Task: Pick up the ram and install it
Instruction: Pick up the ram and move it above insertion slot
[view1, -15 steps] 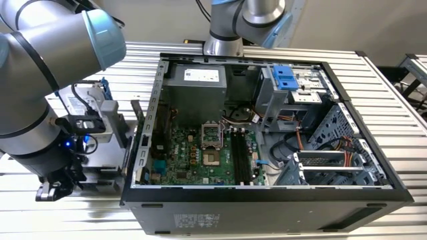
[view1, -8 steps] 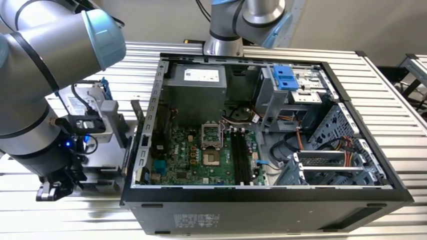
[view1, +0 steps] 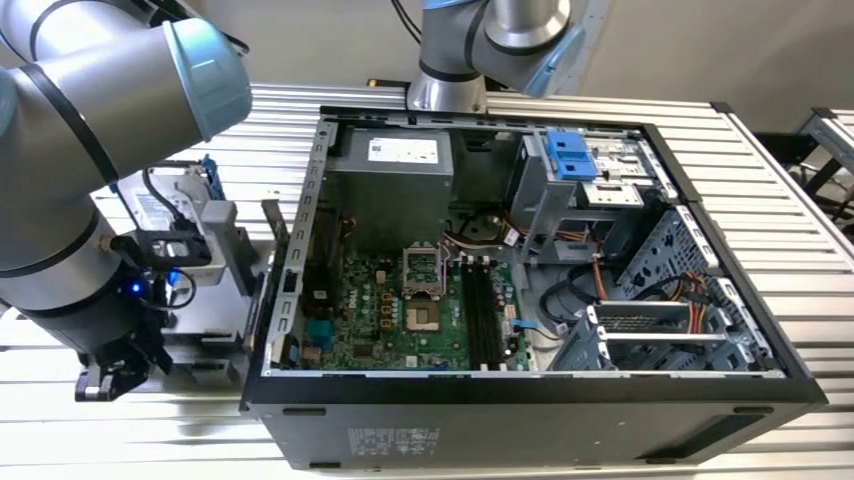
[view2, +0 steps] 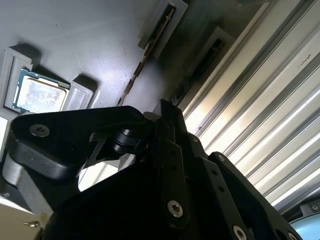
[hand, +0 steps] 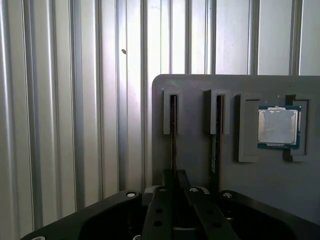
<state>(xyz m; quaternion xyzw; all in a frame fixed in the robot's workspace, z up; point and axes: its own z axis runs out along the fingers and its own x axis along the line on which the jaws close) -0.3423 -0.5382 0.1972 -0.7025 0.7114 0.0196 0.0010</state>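
Two ram sticks stand on edge in a grey holder block (hand: 195, 85). The outer ram (hand: 173, 130), nearest the block's edge, is a thin dark strip and also shows in the second wrist view (view2: 212, 47). The other ram (hand: 218, 125) stands parallel beside it, toward the processor, and appears there too (view2: 150, 50). My gripper (hand: 175, 175) is lined up with the near end of the outer ram, low over the block. In the exterior view the gripper (view1: 104, 380) hangs at the left, outside the open computer case (view1: 534, 395). The motherboard's long black slots (view1: 483, 310) lie inside it.
A processor chip (hand: 278, 126) sits in a pocket of the holder block, beyond the second stick. The block rests on a ribbed metal table (hand: 75, 125). A second robot arm's base (view1: 447, 90) stands behind the case. Drive cages and cables fill the exterior view's right side of the case.
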